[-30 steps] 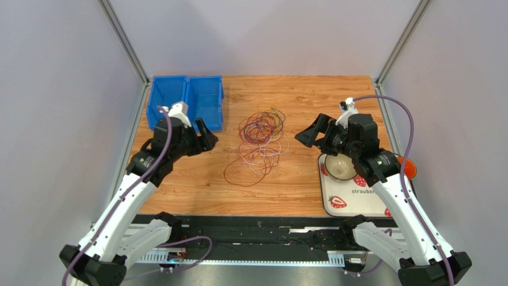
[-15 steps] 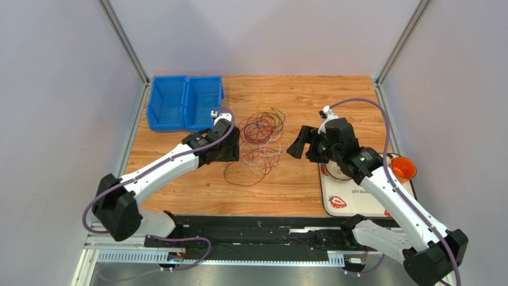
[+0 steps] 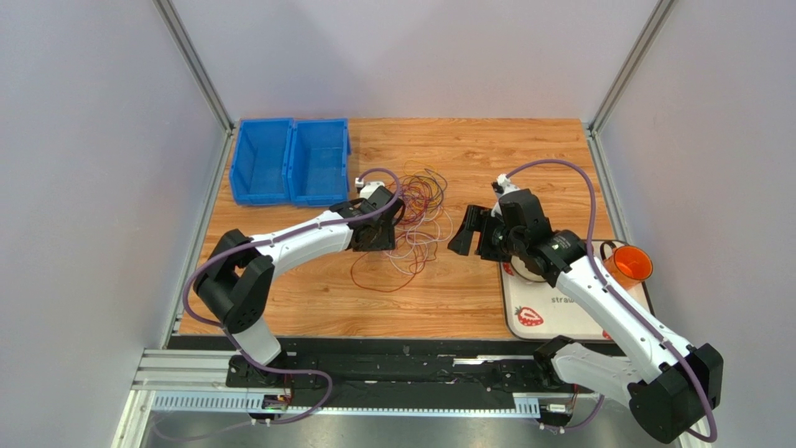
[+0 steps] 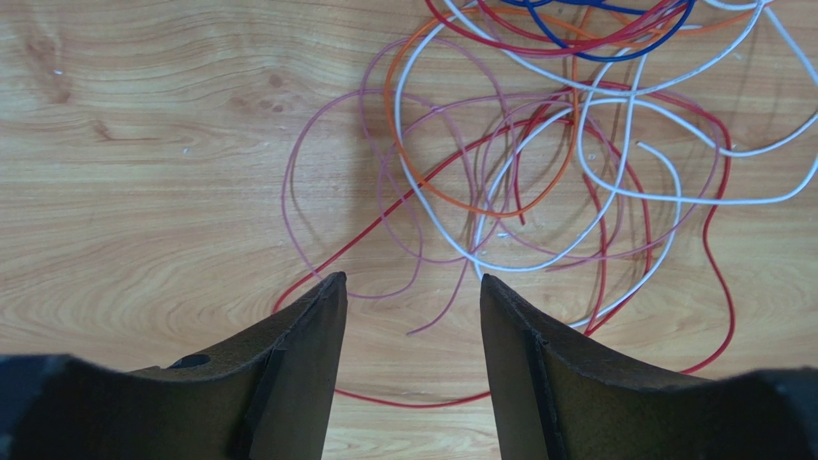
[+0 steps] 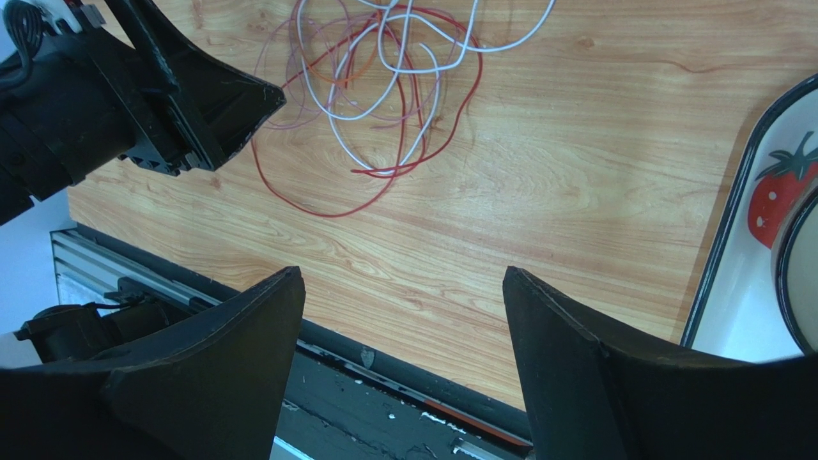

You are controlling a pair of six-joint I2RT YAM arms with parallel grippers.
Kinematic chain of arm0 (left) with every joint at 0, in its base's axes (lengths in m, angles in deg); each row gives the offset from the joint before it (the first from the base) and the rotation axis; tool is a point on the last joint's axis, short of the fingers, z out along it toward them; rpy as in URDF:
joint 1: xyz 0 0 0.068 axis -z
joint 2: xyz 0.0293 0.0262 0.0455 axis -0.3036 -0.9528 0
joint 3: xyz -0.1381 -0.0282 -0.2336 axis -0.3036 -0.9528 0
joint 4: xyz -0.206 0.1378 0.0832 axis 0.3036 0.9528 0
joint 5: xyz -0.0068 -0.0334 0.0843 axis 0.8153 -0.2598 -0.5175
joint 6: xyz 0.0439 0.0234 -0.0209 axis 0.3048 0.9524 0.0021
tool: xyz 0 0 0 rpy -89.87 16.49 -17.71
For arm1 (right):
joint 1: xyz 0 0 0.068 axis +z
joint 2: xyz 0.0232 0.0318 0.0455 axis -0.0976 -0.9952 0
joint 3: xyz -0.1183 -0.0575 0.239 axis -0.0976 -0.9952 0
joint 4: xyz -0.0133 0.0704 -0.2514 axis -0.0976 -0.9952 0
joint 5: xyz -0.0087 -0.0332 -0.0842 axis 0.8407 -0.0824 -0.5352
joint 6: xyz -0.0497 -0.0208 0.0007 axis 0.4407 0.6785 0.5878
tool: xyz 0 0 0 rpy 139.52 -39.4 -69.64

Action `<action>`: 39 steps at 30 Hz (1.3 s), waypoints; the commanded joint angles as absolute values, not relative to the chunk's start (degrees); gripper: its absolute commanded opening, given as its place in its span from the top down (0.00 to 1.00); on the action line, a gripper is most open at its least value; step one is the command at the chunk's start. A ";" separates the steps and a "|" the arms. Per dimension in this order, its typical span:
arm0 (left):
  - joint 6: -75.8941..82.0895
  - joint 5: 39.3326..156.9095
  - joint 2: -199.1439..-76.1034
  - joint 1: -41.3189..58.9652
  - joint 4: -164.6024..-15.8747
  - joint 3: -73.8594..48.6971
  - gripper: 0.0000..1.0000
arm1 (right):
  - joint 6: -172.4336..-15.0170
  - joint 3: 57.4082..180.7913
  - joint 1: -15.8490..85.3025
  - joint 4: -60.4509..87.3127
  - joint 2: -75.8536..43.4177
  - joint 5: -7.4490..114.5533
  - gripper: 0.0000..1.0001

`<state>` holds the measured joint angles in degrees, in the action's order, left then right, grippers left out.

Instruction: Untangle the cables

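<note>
Hovering mid-frame at the left edge of the cables (image 3: pixel 414 201), the left gripper (image 4: pixel 408 283) is held spread; the right gripper (image 5: pixel 398 273), right of centre, is likewise spread, clear of them.

Two bins (image 3: pixel 266 163), one cable tangle (image 3: pixel 409 199)

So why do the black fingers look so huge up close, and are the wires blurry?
Left wrist view: the left fingers sit right by the lens, so they loom large; the cables are sharp, with soft shadows. Right wrist view: the right fingers loom too, table grain clear. Top view: even light, no glare, cables hair-thin.
</note>
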<state>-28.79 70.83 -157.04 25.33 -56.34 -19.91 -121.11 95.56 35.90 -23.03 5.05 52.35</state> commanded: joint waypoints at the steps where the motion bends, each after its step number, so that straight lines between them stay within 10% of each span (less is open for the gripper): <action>1: -33.22 69.82 -159.25 26.36 -57.11 -17.08 0.39 | -120.48 94.79 36.27 -20.43 4.66 52.41 0.21; 17: -37.44 65.78 -165.92 27.15 -47.27 -11.36 0.72 | -119.96 94.09 36.19 -21.30 3.25 52.50 0.21; 28: -37.88 67.09 -165.66 27.32 -48.76 -13.21 0.60 | -120.05 93.65 36.27 -22.01 4.22 52.50 0.21; 32: -38.32 67.54 -166.02 27.24 -49.81 -13.82 0.70 | -120.05 93.65 36.27 -21.92 4.22 52.42 0.21; 35: -37.62 67.10 -166.37 27.24 -49.47 -13.30 1.00 | -119.96 93.65 36.27 -21.92 4.22 52.50 0.21; 39: -33.50 59.57 -162.60 28.11 -40.52 -4.44 1.00 | -119.78 93.83 36.27 -22.18 4.13 52.42 0.21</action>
